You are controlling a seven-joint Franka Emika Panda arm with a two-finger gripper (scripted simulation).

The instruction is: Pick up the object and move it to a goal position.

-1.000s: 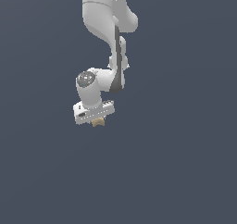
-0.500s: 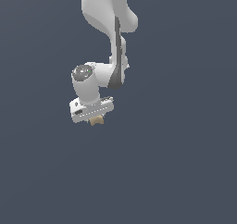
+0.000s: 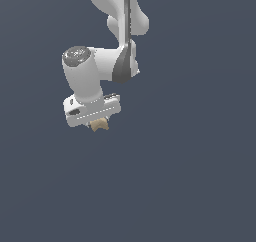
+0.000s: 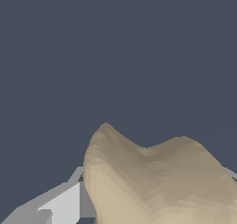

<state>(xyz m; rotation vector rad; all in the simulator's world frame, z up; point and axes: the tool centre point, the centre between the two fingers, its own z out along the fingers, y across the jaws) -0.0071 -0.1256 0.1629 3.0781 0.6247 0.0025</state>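
From my station, starting at the exterior view's left, I see only flat slate-grey background there, with no edge or surface line to tell me where any floor lies. Moving right, the first thing I meet is the white wrist of the arm (image 3: 82, 73), a rounded housing with a grey cap on top, sitting left of centre. Directly under it hangs the gripper (image 3: 96, 120), a wide white block tilted slightly, its lower edge sloping up toward the exterior view's right. Tucked against the underside of that block is the object (image 3: 99, 125), a small tan lump with stubby lobes; only its lower part shows below the white body, and nothing beneath it appears to touch it.

Further right, the forearm runs from the wrist to a dark grey joint, then rises up and out of the top of the frame as a thick white link. Beyond that, the exterior view's right is plain grey again.

In the wrist view the object (image 4: 157, 181) looms very close, a beige two-humped mass. One pale grey finger (image 4: 60, 204) lies flush beside it, and a sliver of a second grey edge peeks out at its far side. So I read the pincer as clamped on the lump, holding it from both sides, though the contact faces themselves are hidden behind the lump.
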